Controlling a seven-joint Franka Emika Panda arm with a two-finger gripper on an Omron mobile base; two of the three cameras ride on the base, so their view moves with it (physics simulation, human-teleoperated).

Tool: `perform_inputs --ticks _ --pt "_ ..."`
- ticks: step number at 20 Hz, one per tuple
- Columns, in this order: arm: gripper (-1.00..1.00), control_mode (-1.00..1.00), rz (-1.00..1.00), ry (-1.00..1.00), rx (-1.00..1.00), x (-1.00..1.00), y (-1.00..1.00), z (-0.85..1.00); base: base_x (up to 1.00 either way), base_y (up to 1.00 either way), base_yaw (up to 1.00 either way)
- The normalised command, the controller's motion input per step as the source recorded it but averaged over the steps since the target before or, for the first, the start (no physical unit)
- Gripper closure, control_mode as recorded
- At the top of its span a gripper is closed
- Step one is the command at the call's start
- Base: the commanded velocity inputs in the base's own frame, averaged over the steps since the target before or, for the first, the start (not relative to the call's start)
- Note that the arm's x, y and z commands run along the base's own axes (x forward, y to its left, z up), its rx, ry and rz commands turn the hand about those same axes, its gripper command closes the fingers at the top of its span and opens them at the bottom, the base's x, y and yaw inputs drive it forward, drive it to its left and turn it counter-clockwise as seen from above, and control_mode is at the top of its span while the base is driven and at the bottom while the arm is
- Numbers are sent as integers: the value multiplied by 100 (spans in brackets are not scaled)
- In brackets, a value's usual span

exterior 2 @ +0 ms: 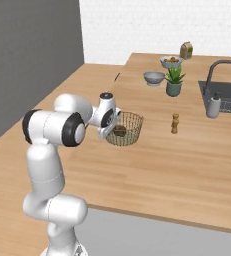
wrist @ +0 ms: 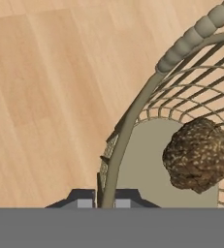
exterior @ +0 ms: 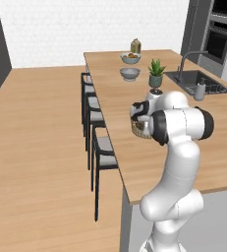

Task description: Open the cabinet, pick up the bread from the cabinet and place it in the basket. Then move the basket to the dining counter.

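With the bread (wrist: 199, 154) lying inside it, the basket (exterior 2: 125, 128) is pinched at its rim by the closed gripper (wrist: 104, 201) over the dining counter (exterior 2: 187, 165), well in from the near edge; next, lower and release.

The white arm is rising from its base, bending at the elbow and reaching forward with the wrist turned sideways, while the gripper (wrist: 104, 203) is pinching its 2 fingers nearly together, apparently clamping a thin rim between them.
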Motion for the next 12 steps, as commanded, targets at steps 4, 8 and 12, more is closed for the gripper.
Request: perform_inputs --ticks 4,8,12 --pt "100 -100 0 5 0 6 0 -63 0 0 0" --pt "100 -100 0 10 0 0 -1 -70 0 0 0" --pt "100 -100 0 8 0 0 -1 -59 0 0 0"
